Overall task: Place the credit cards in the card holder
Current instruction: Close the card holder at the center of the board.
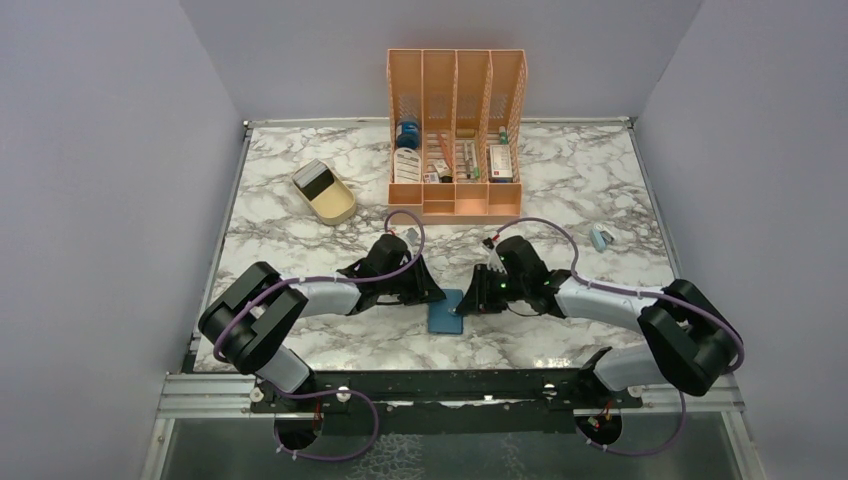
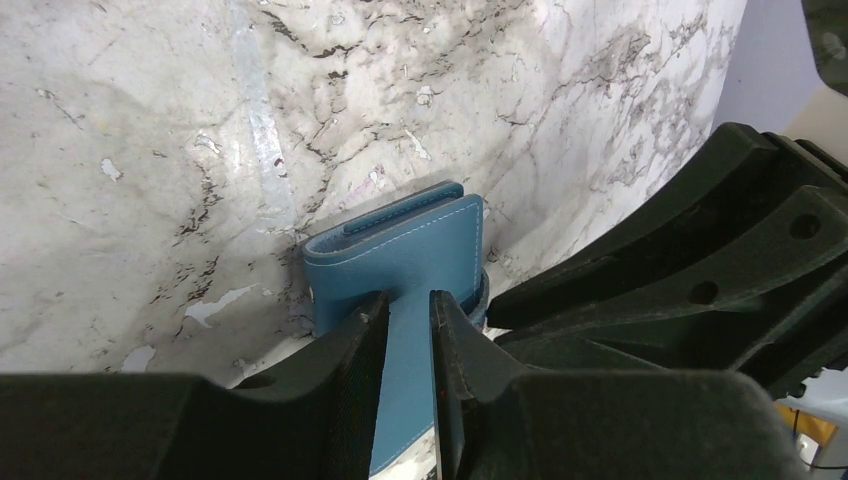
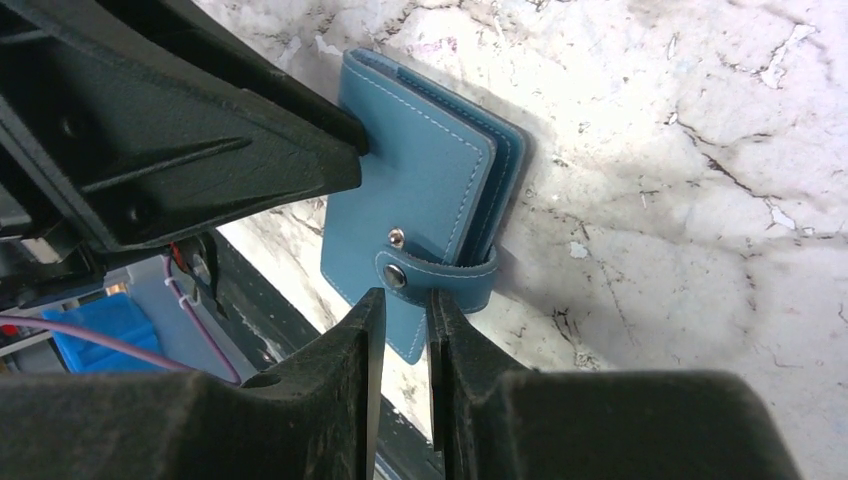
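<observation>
The teal-blue card holder [image 1: 445, 312] lies closed on the marble table between my two grippers, its snap tab [image 3: 436, 276] folded round the edge but unfastened. My left gripper [image 1: 436, 293] has its fingers almost together, low over the holder's cover [image 2: 405, 250], with nothing between them [image 2: 408, 300]. My right gripper [image 1: 470, 300] is also nearly closed, its tips just short of the snap tab [image 3: 403, 298] and holding nothing. Greyish-dark credit cards [image 1: 316, 181] lie in the beige tray [image 1: 340, 207] at the back left.
An orange slotted organiser [image 1: 456, 130] with several items stands at the back centre. A small light-blue object [image 1: 600, 238] lies at the right. The table's near edge [image 3: 300, 330] is close to the holder. Each arm fills one side of the other wrist view.
</observation>
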Tool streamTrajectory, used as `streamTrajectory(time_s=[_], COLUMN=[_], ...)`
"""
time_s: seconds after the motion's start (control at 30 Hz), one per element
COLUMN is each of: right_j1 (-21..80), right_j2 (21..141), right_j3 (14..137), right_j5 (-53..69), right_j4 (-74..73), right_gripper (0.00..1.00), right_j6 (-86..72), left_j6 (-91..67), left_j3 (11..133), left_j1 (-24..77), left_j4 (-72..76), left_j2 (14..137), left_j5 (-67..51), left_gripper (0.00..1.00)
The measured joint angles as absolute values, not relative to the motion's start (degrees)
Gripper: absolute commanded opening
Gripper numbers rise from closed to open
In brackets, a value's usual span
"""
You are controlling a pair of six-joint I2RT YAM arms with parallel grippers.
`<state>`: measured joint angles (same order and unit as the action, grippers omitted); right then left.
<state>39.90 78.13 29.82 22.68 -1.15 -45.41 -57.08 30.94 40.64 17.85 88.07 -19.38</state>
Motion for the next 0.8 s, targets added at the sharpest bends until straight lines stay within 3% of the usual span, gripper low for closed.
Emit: streamTrajectory(time_s=[0.8], right_j1=[40.0], right_j2=[82.3], right_j3=[29.8], right_j5=[22.9], right_j4=[1.6], right_gripper=[0.17], right_j6=[-46.7], left_j6=[-58.0], left_j3=[30.4], left_j1=[40.6], left_j4=[18.6], left_j2=[88.0], left_j5=[-19.1], left_gripper=[0.26])
